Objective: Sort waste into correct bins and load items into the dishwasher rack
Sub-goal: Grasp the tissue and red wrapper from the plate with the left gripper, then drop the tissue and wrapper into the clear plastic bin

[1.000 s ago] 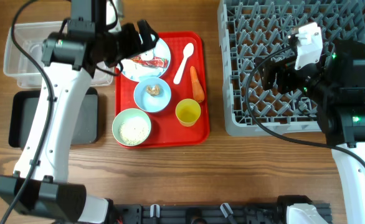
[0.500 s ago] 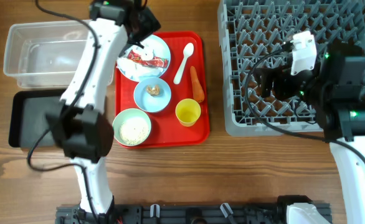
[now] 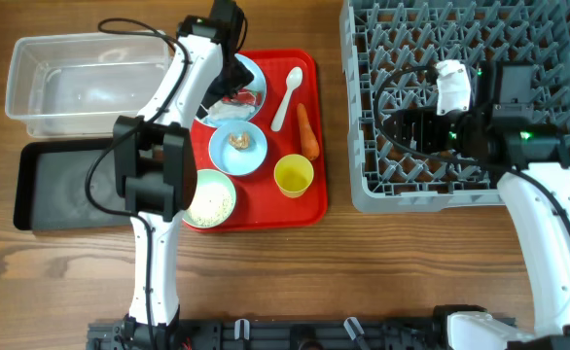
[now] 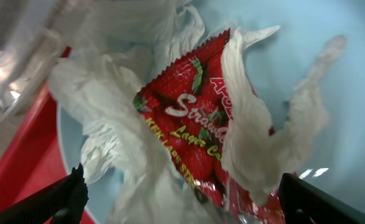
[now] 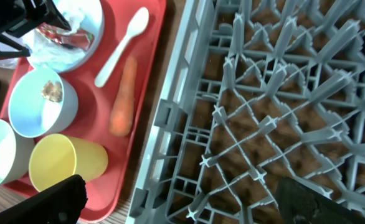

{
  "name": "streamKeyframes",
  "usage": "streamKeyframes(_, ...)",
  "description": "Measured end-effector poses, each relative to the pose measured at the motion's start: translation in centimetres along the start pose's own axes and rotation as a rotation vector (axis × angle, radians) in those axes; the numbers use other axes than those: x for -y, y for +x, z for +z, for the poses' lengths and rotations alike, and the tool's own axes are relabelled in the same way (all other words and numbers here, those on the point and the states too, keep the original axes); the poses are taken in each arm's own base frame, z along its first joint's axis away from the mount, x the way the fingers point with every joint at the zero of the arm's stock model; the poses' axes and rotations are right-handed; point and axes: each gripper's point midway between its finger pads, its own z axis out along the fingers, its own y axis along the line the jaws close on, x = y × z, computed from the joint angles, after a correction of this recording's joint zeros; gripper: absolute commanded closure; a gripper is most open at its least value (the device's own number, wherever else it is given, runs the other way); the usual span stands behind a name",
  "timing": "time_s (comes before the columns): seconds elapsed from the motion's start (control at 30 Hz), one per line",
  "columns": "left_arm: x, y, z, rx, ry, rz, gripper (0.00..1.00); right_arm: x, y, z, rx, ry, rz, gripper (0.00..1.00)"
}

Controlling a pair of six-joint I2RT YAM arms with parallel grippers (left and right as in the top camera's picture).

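The red wrapper [image 4: 195, 124] lies tangled in crumpled white tissue [image 4: 120, 143] on the light blue plate [image 4: 338, 112]. My left gripper [image 4: 182, 205] is open right above them, one finger on each side of the pile; in the overhead view it [image 3: 231, 86] hangs over the plate [image 3: 253, 70]. My right gripper [image 5: 182, 205] is open and empty over the grey dishwasher rack [image 5: 263, 93], near its left part [image 3: 394, 126]. On the red tray [image 3: 304, 209] are the carrot [image 3: 307, 131], white spoon [image 3: 287, 97], yellow cup [image 3: 293, 175], blue bowl [image 3: 238, 149] with a brown scrap, and pale green bowl [image 3: 210, 199] of rice.
The clear tub [image 3: 81, 83] stands at the back left with the black tray [image 3: 61, 185] in front of it. The rack [image 3: 441, 58] fills the back right. Bare wooden table runs along the front.
My left gripper has dropped close onto the plate's wrapper and tissue, still open. My right gripper has shifted a little left over the rack.
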Motion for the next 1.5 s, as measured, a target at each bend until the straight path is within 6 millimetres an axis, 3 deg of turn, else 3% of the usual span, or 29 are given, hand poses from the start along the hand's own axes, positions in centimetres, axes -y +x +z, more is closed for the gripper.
streamKeyframes(0.1,0.0,0.4,1.6,-0.015,-0.019,0.016,0.0,0.1,0.5,0.5,-0.029,-0.002,0.011,0.0)
streamKeyframes(0.2,0.4,0.1,1.8,-0.003,-0.004,0.02,0.02,0.1,0.6,0.5,-0.033,-0.003,0.013,0.0)
streamKeyframes(0.23,0.6,0.0,1.8,0.002,0.002,0.019,0.11,0.1,0.7,0.5,-0.034,-0.003,0.013,0.0)
streamKeyframes(0.3,0.8,-0.2,1.9,0.007,0.011,0.014,0.53,0.1,0.7,0.5,-0.035,-0.003,0.014,0.0)
streamKeyframes(0.47,1.0,-0.3,2.0,0.016,0.016,0.026,0.96,0.1,0.7,0.5,-0.036,-0.003,0.014,0.0)
streamKeyframes(0.77,0.6,-0.5,1.7,0.024,-0.006,0.095,0.96,0.1,0.7,0.5,-0.036,-0.003,0.014,0.0)
streamKeyframes(0.9,0.9,-1.2,-0.5,0.038,0.01,0.133,0.96,0.1,0.7,0.5,-0.035,-0.003,0.014,0.0)
streamKeyframes(0.97,1.4,-2.4,-3.6,0.08,0.059,0.131,0.96,0.1,0.7,0.5,-0.035,-0.003,0.013,0.0)
streamKeyframes(1.03,1.8,-4.2,-9.0,0.16,0.15,0.108,0.96,0.1,0.7,0.5,-0.035,-0.003,0.016,0.01)
streamKeyframes(1.1,0.9,-5.7,-14.7,0.24,0.235,0.077,0.96,0.1,0.7,0.5,-0.034,-0.003,0.025,0.0)
streamKeyframes(1.17,-1.2,-7.4,-19.8,0.317,0.292,0.028,0.96,0.1,0.7,0.5,-0.034,-0.002,0.038,0.0)
streamKeyframes(1.27,-5.8,-9.9,-23.6,0.384,0.294,-0.061,0.96,0.1,0.7,0.5,-0.034,-0.002,0.047,0.0)
streamKeyframes(1.37,-10.7,-12.6,-22.4,0.375,0.212,-0.167,0.95,0.1,0.7,0.5,-0.033,-0.002,0.051,0.0)
streamKeyframes(1.43,-14.1,-14.7,-18.7,0.325,0.124,-0.26,0.92,0.1,0.6,0.5,-0.032,-0.002,0.054,0.0)
streamKeyframes(1.5,-15.7,-16.1,-15.5,0.288,0.071,-0.307,0.79,0.1,0.6,0.5,-0.032,-0.002,0.054,0.0)
